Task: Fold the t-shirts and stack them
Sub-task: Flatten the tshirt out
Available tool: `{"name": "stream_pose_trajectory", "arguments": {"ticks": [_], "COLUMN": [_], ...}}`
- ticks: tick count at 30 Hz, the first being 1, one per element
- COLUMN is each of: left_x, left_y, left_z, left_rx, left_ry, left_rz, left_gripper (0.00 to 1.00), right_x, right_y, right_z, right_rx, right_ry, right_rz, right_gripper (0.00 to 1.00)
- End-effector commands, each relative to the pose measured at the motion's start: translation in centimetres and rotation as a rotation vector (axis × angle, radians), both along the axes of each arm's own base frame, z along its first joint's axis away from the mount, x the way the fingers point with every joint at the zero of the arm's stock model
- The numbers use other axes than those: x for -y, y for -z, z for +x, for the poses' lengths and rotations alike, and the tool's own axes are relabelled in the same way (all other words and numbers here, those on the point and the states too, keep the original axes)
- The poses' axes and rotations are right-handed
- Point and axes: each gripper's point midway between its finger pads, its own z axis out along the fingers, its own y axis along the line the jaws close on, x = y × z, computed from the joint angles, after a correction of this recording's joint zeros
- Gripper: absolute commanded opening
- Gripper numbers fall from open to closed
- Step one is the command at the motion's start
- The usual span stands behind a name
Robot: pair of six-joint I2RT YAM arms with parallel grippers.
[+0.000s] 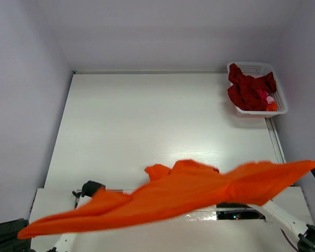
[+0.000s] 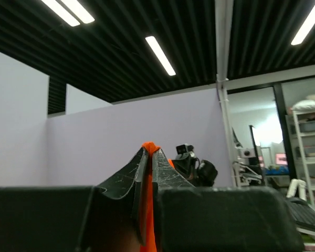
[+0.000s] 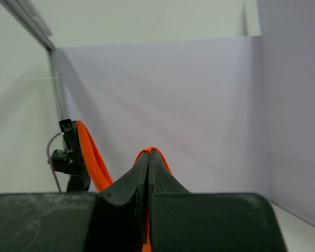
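**Stretched taut in mid-air**

Both pincers are clamped hard on cloth. The left gripper (image 2: 149, 153) pinches one end of the orange shirt (image 1: 189, 194), the right gripper (image 3: 149, 155) the other. It hangs above the table's (image 1: 147, 121) near edge, likely to spread it flat (thin, soft, rumpled mid-span). The red shirts (image 1: 248, 90) sit heaped in the latticed basket (image 1: 252, 65), far right corner.
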Motion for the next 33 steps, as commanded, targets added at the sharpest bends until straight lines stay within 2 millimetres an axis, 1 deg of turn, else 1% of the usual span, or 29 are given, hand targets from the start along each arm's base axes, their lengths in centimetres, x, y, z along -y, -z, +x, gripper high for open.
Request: {"name": "stream_pose_trajectory", "arguments": {"ticks": [1, 4, 5, 6, 7, 8, 10, 11, 12, 13, 14, 16, 17, 18, 19, 20, 21, 22, 23, 24, 25, 26, 27, 28, 29, 30, 31, 32, 33], "left_x": [1.4, 1.7, 1.8, 2.1, 2.3, 2.5, 2.9, 2.9, 3.0, 3.0, 2.9, 2.8, 2.7, 2.8, 2.7, 2.8, 2.5, 2.4, 2.1, 2.0, 1.9, 1.6, 0.9, 1.0, 1.2, 1.5, 1.3, 1.1, 0.8], "left_y": [-0.1, -0.2, -0.4, 0.0, 0.3, 0.8, 2.0, 2.9, 3.7, 4.6, 6.0, 8.1, 10.1, 11.2, 12.6, 14.8, 16.1, 17.5, 20.4, 21.7, 23.3, 25.8, 25.8, 28.4, 30.5, 31.7, 32.4, 34.4, 35.4], "left_z": [0.9, 3.3, 4.9, 6.2, 7.5, 10.0, 13.2, 16.2, 18.0, 19.8, 23.3, 26.9, 30.4, 32.2, 34.1, 37.4, 39.1, 40.5, 43.3, 44.7, 46.0, 48.6, 48.5, 50.8, 52.7, 53.6, 54.7, 56.2, 56.8], "left_rx": [-0.037, -0.095, -0.132, -0.175, -0.201, -0.248, -0.33, -0.399, -0.433, -0.475, -0.563, -0.641, -0.731, -0.773, -0.82, -0.905, -0.954, -0.995, -1.083, -1.125, -1.179, -1.262, -1.281, -1.358, -1.409, -1.429, -1.446, -1.494, -1.524], "left_ry": [0.084, 0.041, 0.02, 0.005, -0.013, -0.055, -0.107, -0.152, -0.199, -0.232, -0.293, -0.375, -0.435, -0.468, -0.515, -0.567, -0.613, -0.648, -0.71, -0.739, -0.775, -0.83, -0.854, -0.879, -0.906, -0.907, -0.918, -0.935, -0.947], "left_rz": [0.049, 0.052, 0.046, 0.054, 0.056, 0.056, 0.069, 0.059, 0.069, 0.071, 0.061, 0.078, 0.075, 0.09, 0.11, 0.132, 0.132, 0.142, 0.164, 0.175, 0.192, 0.214, 0.213, 0.243, 0.272, 0.286, 0.288, 0.314, 0.324], "left_gripper": [0.0, 0.0, 0.0, 0.0, 0.0, 0.0, 0.0, 0.0, 0.0, 0.0, 0.0, 0.0, 0.0, 0.0, 0.0, 0.0, 0.0, 0.0, 0.0, 0.0, 0.0, 0.0, 0.0, 0.0, 0.0, 0.0, 0.0, 0.0, 0.0], "right_x": [-2.4, -3.2, -3.6, -4.4, -4.9, -5.4, -6.6, -7.1, -7.2, -8.0, -8.3, -8.7, -9.6, -9.5, -10.1, -10.5, -11.3, -11.9, -12.3, -13.1, -13.6, -14.1, -15.3, -16.1, -15.8, -16.4, -17.6, -18.5, -18.8], "right_y": [0.6, 0.7, 0.9, 1.1, 1.4, 2.0, 3.0, 3.6, 4.4, 5.4, 6.3, 8.3, 9.4, 10.1, 11.4, 12.1, 13.7, 15.2, 15.8, 17.7, 18.9, 19.5, 22.4, 23.6, 25.2, 24.9, 27.8, 28.8, 28.2], "right_z": [0.8, 2.5, 3.3, 5.0, 6.2, 7.4, 10.6, 11.8, 13.6, 15.6, 17.0, 20.1, 21.7, 23.1, 24.3, 25.3, 27.1, 28.1, 29.1, 31.0, 32.2, 33.2, 35.7, 36.7, 38.2, 39.2, 41.0, 41.4, 42.3], "right_rx": [-0.037, -0.063, -0.08, -0.118, -0.141, -0.168, -0.232, -0.247, -0.288, -0.33, -0.357, -0.43, -0.457, -0.493, -0.523, -0.543, -0.584, -0.611, -0.63, -0.676, -0.707, -0.745, -0.812, -0.856, -0.911, -0.932, -0.993, -1.024, -1.031], "right_ry": [-0.092, -0.064, -0.052, -0.027, -0.006, 0.024, 0.084, 0.116, 0.17, 0.208, 0.246, 0.335, 0.352, 0.406, 0.423, 0.437, 0.469, 0.48, 0.493, 0.531, 0.55, 0.566, 0.6, 0.597, 0.629, 0.619, 0.609, 0.585, 0.575], "right_rz": [-0.055, -0.06, -0.07, -0.082, -0.093, -0.116, -0.141, -0.161, -0.167, -0.193, -0.216, -0.241, -0.272, -0.273, -0.294, -0.305, -0.335, -0.36, -0.355, -0.387, -0.407, -0.411, -0.472, -0.492, -0.518, -0.515, -0.572, -0.59, -0.578], "right_gripper": [0.0, 0.0, 0.0, 0.0, 0.0, 0.0, 0.0, 0.0, 0.0, 0.0, 0.0, 0.0, 0.0, 0.0, 0.0, 0.0, 0.0, 0.0, 0.0, 0.0, 0.0, 0.0, 0.0, 0.0, 0.0, 0.0, 0.0, 0.0, 0.0]}}
